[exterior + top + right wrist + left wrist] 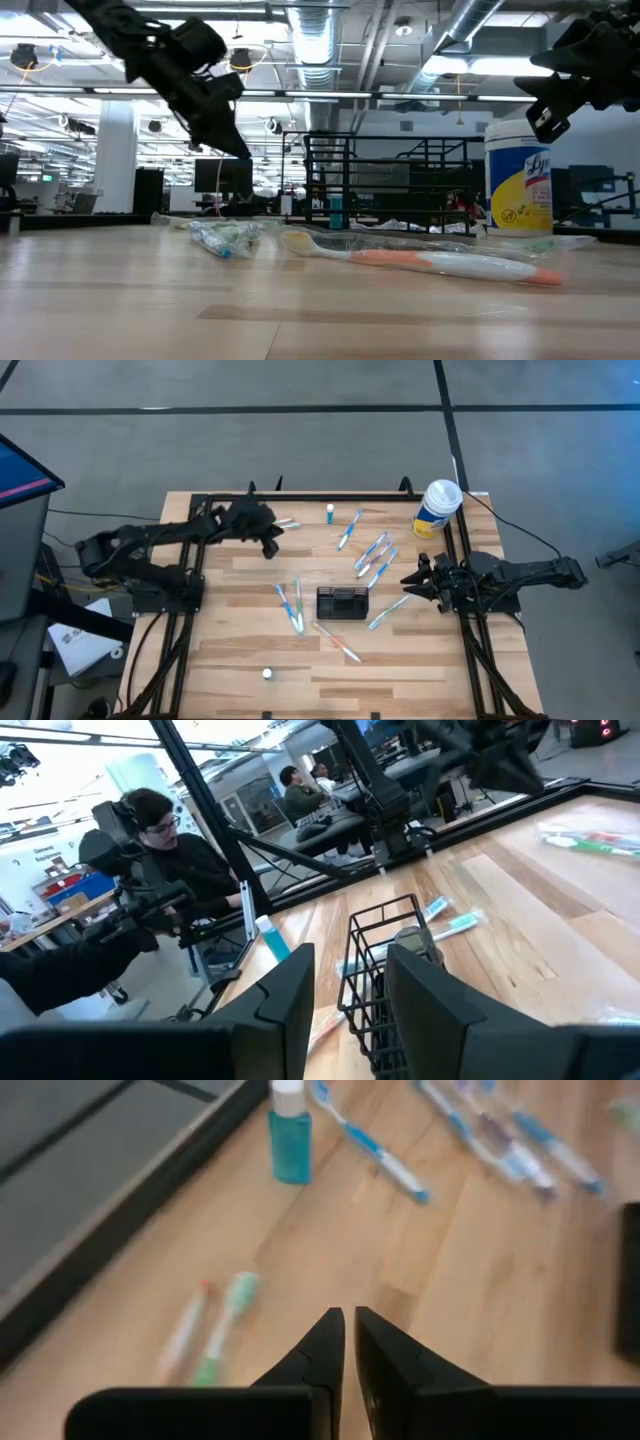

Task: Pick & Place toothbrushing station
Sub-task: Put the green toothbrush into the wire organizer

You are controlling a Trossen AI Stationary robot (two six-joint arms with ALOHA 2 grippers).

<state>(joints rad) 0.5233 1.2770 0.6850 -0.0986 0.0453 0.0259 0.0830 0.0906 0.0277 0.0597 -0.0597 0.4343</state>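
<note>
Task barely started: black holder (pixel 342 603) sits mid-frame on the bench (pixel 400 660), untouched. Right claw (pixel 409 582) just right of it, part open, empty. Left claw (pixel 271 546) upper left, pinched narrow, holding nothing. Toothbrushes (pixel 375 553) scattered.

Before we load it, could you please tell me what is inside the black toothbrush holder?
From above, the toothbrush holder looks dark inside, with nothing standing in it. Through its wire walls in the right wrist view only toothbrushes lying on the table beyond appear. Its floor cannot be seen.
</note>
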